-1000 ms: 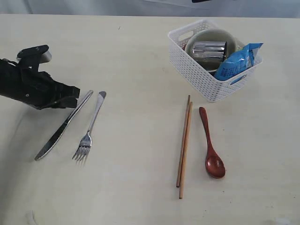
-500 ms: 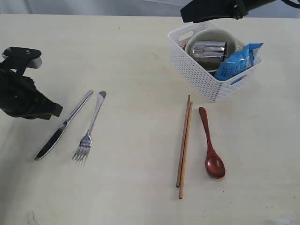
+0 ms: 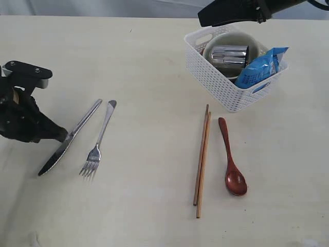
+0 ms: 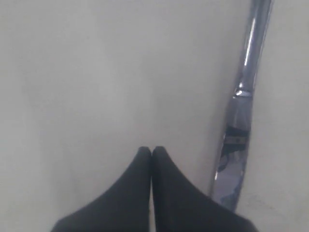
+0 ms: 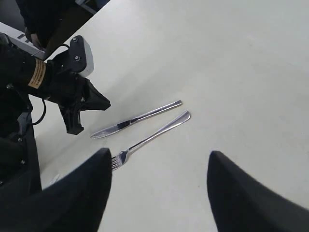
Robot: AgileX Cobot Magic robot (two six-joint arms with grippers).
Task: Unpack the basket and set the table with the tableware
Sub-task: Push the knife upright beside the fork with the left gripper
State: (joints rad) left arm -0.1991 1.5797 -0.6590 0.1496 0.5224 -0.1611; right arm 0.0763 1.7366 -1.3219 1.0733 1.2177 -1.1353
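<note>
R pincer [image 5: 159,154], jaws apart, by basket [image 3: 216,82] w/ bowl [image 3: 232,37], cup [image 3: 230,54], blue bag [image 3: 259,67].

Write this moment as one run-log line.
left tool: shut, empty, beside knife | right tool: open, near basket | cup, bowl: in basket

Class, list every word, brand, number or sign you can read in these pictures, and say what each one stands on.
No text can be read in any view.
Blue snack bag in the basket: it has printing, too blurred to read.
Orange sticker on the left arm: dark lettering, too small to read.
Nothing else shows lettering.
</note>
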